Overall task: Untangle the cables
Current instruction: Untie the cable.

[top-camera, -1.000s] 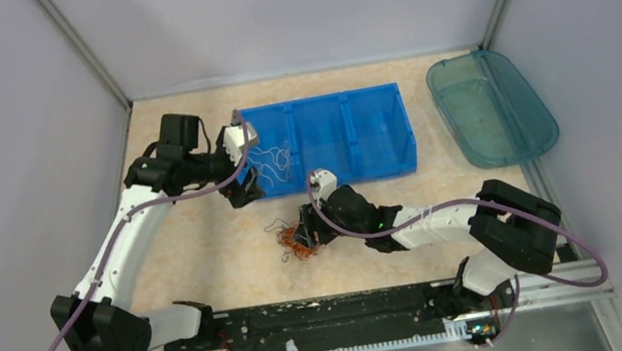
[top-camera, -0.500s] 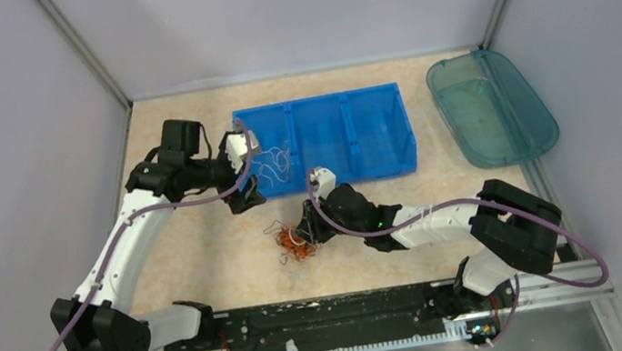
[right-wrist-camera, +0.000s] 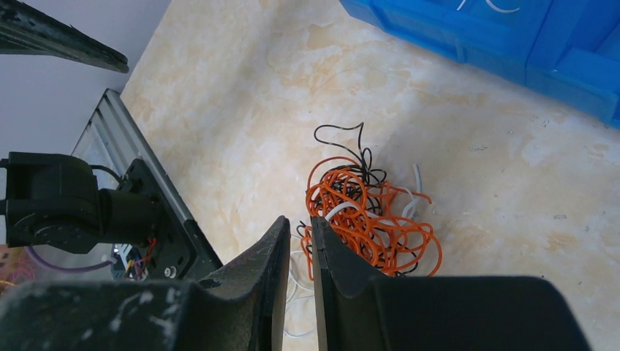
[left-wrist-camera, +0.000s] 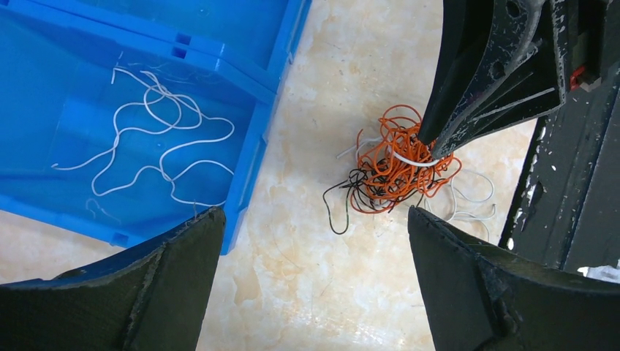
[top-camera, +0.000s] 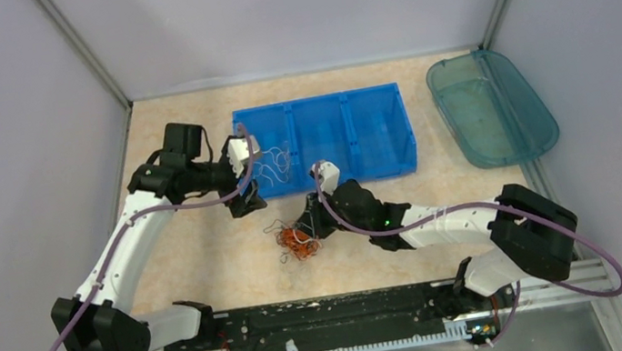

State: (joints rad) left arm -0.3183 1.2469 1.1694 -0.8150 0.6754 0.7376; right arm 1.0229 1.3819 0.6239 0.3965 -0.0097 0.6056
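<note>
A tangle of orange, black and white cables [top-camera: 296, 242] [left-wrist-camera: 391, 172] [right-wrist-camera: 365, 216] lies on the marbled table in front of the blue bin. My right gripper [top-camera: 301, 232] [right-wrist-camera: 298, 219] is held above the right edge of the tangle. Its jaws are pressed almost together, and in the left wrist view a white cable crosses its fingertips [left-wrist-camera: 431, 150]. My left gripper [top-camera: 251, 179] [left-wrist-camera: 313, 212] hovers wide open above the bare table at the bin's front left corner, holding nothing. Several loose white cables [left-wrist-camera: 157, 139] [top-camera: 273, 162] lie in the bin's left compartment.
The blue three-part bin [top-camera: 315, 100] [left-wrist-camera: 248, 157] stands at the back centre. A teal tray [top-camera: 486, 105] sits at the back right. The black rail [top-camera: 335, 310] with the arm bases runs along the near edge. Grey walls close in the left and right sides.
My right gripper's jaws have closed above the tangle and the arm has shifted slightly. My left gripper has drawn back a little from the bin toward the near edge, still open.
</note>
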